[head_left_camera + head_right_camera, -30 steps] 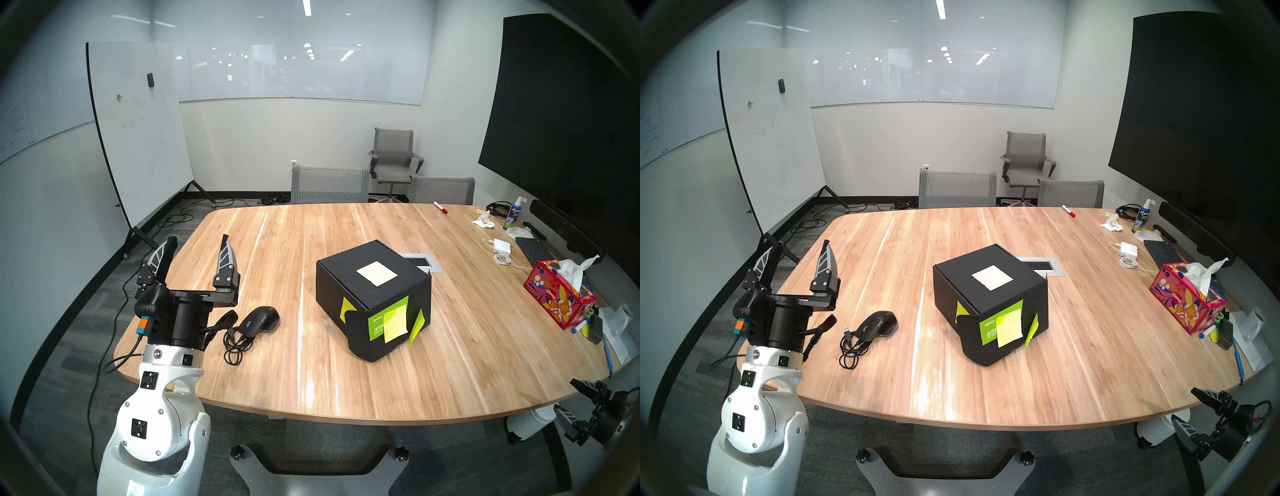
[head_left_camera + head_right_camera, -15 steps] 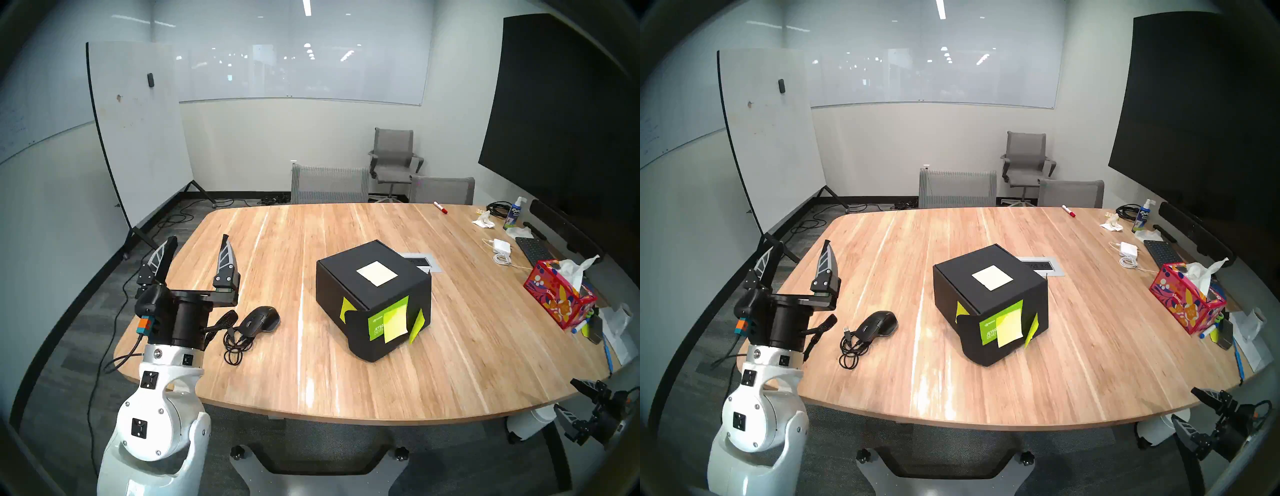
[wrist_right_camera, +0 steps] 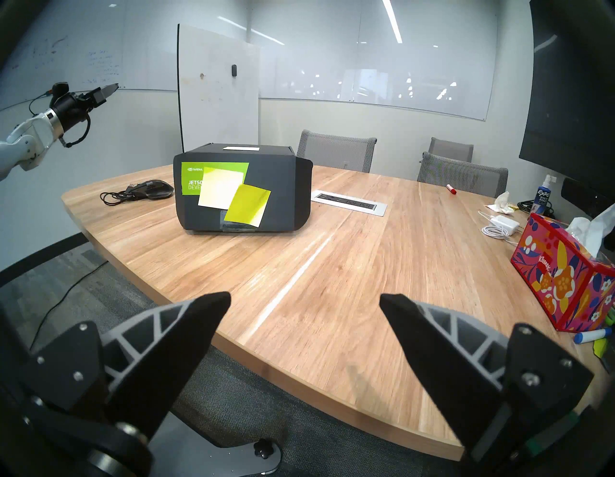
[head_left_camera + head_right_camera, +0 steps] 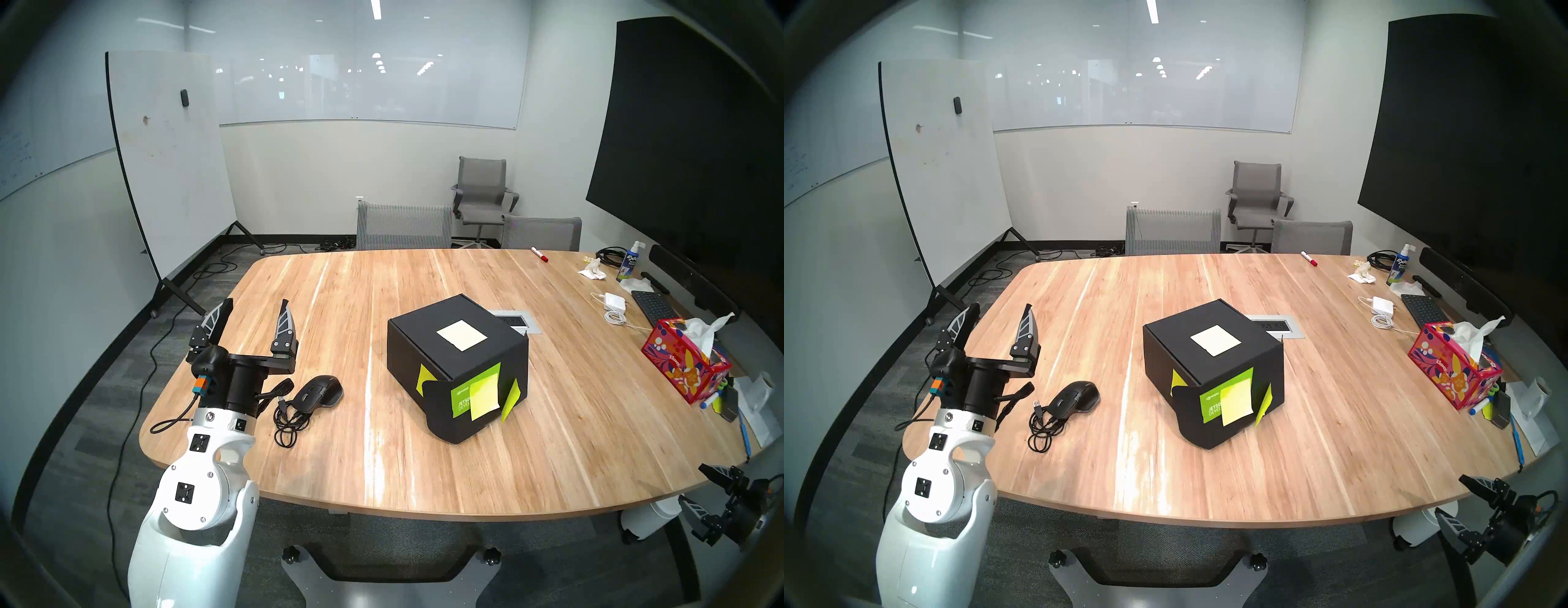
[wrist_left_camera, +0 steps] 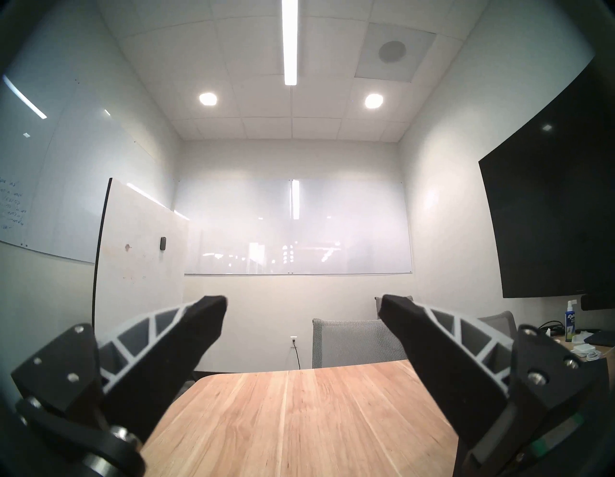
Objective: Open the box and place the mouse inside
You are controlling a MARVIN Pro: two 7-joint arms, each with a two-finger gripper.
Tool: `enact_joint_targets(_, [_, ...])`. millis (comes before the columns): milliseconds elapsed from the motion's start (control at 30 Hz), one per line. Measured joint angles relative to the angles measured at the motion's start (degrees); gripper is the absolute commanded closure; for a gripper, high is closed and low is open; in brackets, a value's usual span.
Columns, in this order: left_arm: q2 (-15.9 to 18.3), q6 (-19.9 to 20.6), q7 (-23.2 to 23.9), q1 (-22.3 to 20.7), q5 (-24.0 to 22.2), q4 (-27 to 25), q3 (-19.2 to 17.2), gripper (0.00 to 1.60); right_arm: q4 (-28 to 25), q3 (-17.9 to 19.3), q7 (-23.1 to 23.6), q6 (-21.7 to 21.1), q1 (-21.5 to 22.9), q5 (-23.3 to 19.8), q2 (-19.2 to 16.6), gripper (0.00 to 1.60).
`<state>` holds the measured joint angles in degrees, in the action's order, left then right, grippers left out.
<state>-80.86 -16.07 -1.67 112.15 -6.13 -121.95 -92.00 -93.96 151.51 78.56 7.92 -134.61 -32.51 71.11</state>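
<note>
Left gripper [image 4: 257, 306] wide, empty, raised beside mouse [image 4: 319, 392]; box [image 4: 456, 365] closed.

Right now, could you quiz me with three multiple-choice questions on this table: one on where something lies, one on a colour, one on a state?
1. Where is the mouse?
A. on the box
B. on the table, beside the left gripper
C. by the tissue box

2. What colour is the square sticker on the box top?
A. cream
B. red
C. blue

3. How is the box lid?
A. torn off
B. standing open
C. shut

Answers: 1 B, it lies on the wood with its coiled cable. 2 A, pale against the black. 3 C, the top lies flat.
</note>
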Motion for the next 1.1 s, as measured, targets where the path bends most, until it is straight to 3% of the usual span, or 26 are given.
enact_joint_targets(300, [1.4, 7.3, 1.3, -3.8, -1.1, -5.9, -2.7, 0.00, 0.0, 0.1, 0.1, -0.1, 0.2, 0.2, 0.1, 0.00])
enact_joint_targets(667, [3.2, 13.0, 3.5, -4.0, -4.5, -8.3, -6.5, 0.00, 0.0, 0.2, 0.3, -0.2, 0.4, 0.3, 0.2, 0.00])
enact_joint_targets(1100, [6.4, 16.6, 6.3, -2.2, 0.3, -11.1, -8.1, 0.00, 0.0, 0.4, 0.5, -0.3, 0.6, 0.5, 0.3, 0.00])
